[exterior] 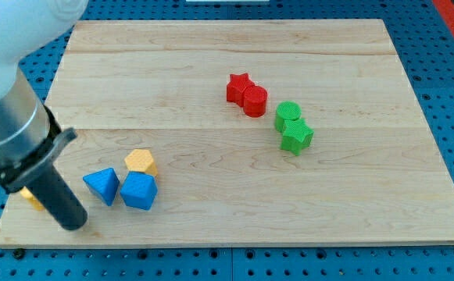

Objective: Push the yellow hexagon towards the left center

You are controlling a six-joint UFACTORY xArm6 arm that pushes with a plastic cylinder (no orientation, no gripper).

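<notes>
My tip [73, 224] sits bare at near-left of board [234, 70], touching no block, just left of blue triangle [101, 186]. Yellow hexagon [141, 162] lies right of it, touching blue cube [139, 191]. Best approach, I judge: circle to hexagon's right side, shove left w/o catching blues.

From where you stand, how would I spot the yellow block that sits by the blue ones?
Look at the wooden board, near its bottom left. Three blocks cluster there; the yellow hexagon sits above the blue cube-like block, right of the blue triangular block. It alone of the three is yellow.
</notes>
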